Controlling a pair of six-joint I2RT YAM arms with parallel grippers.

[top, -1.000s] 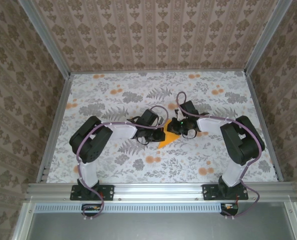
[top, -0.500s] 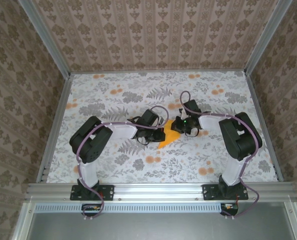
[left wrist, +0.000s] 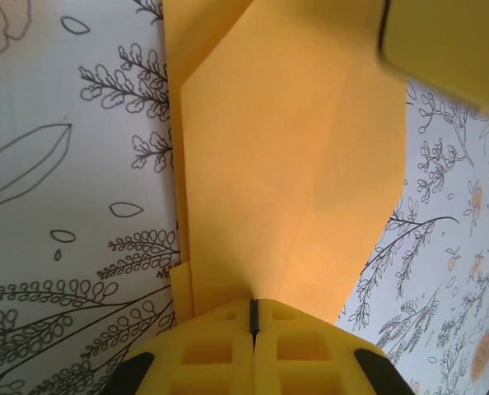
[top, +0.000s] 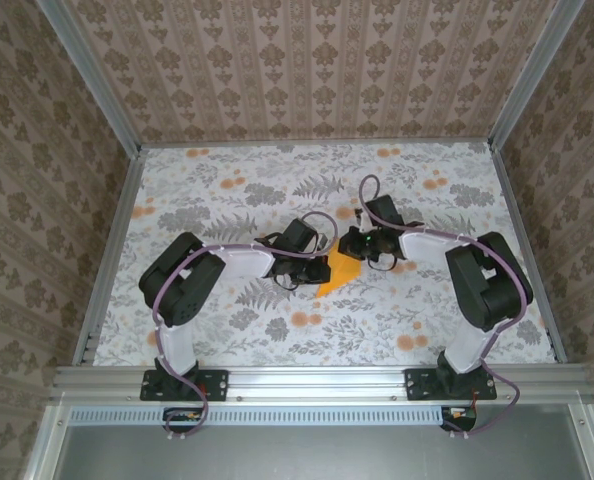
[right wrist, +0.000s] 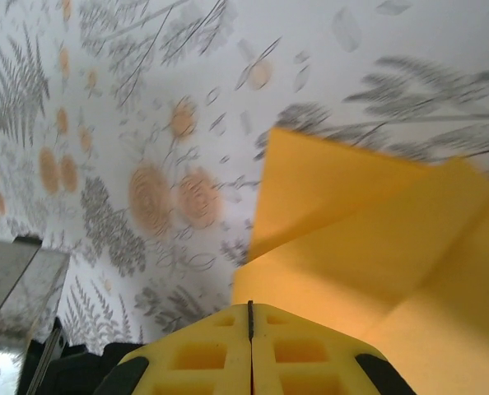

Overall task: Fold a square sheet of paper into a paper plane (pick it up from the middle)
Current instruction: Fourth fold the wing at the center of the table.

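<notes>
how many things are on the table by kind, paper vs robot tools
orange-yellow paper: 1
robot tools: 2 (left tool, right tool)
total: 3

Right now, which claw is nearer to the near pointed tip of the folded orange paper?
Left. The left claw sits beside the near tip of the folded orange paper; the right claw is at its far edge.
</notes>
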